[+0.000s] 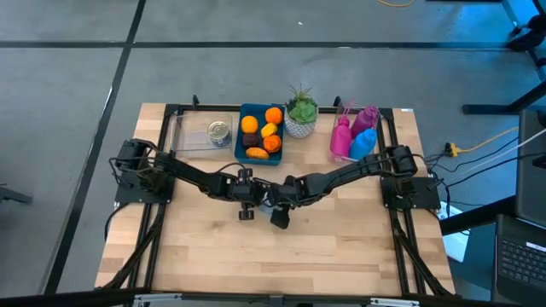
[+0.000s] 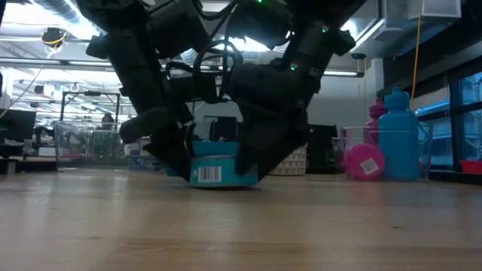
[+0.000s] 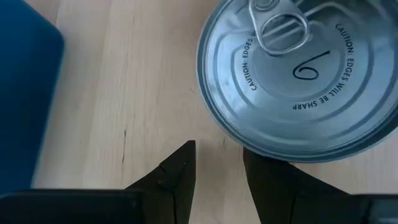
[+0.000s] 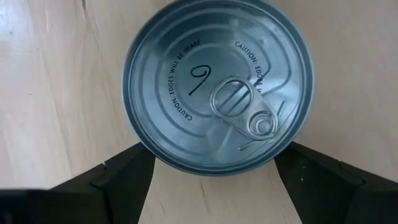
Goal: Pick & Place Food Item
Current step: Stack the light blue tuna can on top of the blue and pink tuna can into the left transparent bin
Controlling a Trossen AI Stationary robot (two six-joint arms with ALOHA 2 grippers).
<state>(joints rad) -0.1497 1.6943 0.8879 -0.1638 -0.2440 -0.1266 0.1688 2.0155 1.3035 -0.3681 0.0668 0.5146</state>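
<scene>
A tin can (image 2: 215, 172) with a blue label and barcode stands upright on its base at the middle of the wooden table. Its silver pull-tab lid (image 4: 217, 87) faces up. My right gripper (image 4: 214, 180) is open, slanting down from the right. Its two fingers stand wide apart, one on either side of the can. My left gripper (image 3: 219, 168) comes slanting down from the left. Its fingers have a narrow gap with only bare wood between them, and the can (image 3: 298, 74) stands just beside one finger. In the high view both grippers (image 1: 247, 205) (image 1: 281, 209) meet at the table's middle and hide the can. My left gripper has one finger (image 3: 273, 180) close beside the can's side wall, below the lid's rim (image 3: 261, 146); I cannot tell whether it touches. My right gripper has its fingers (image 4: 124, 174) at the can's two sides; the lid's rim hides the gap, so I cannot tell whether they touch.
At the far edge stand a blue bin (image 1: 260, 132) with oranges and other food, a clear box (image 1: 205, 132) holding another can, a potted plant (image 1: 300, 111), and pink and blue bottles (image 1: 354, 136). Bare wood (image 1: 273, 256) lies toward the near edge.
</scene>
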